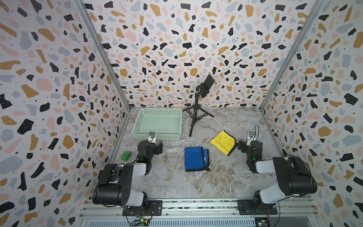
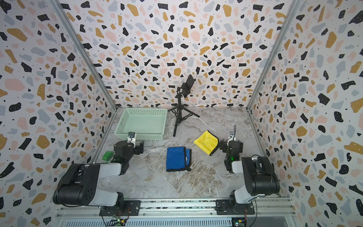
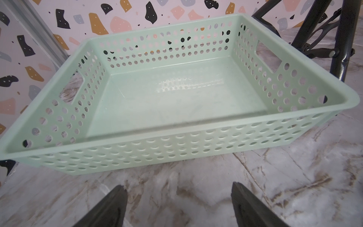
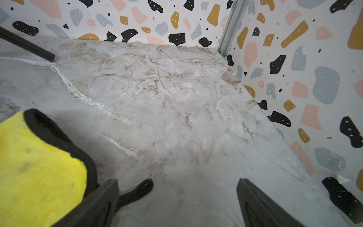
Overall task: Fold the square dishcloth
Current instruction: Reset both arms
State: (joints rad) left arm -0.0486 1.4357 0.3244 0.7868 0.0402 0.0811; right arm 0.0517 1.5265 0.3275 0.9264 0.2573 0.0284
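Two folded cloths lie on the marble table. A blue dishcloth (image 1: 194, 158) (image 2: 175, 158) with black edging rests mid-table between the arms. A yellow one (image 1: 223, 141) (image 2: 206, 141) (image 4: 39, 167), also black-edged, lies further back on the right. My right gripper (image 1: 242, 144) (image 2: 224, 145) (image 4: 177, 180) stands open just beside the yellow cloth's edge, its jaws empty over bare table. The cloth's black loop (image 4: 137, 190) lies by one finger. My left gripper (image 1: 157, 145) (image 2: 138, 146) (image 3: 178, 185) is open and empty, facing the basket, well left of the blue cloth.
A mint perforated basket (image 1: 167, 135) (image 2: 149, 135) (image 3: 176, 125) stands empty at the back left, close ahead of the left gripper. A black tripod (image 1: 195, 116) (image 2: 178, 116) holding a phone stands at back centre. A small green block (image 1: 126, 155) (image 2: 107, 155) sits by the left wall.
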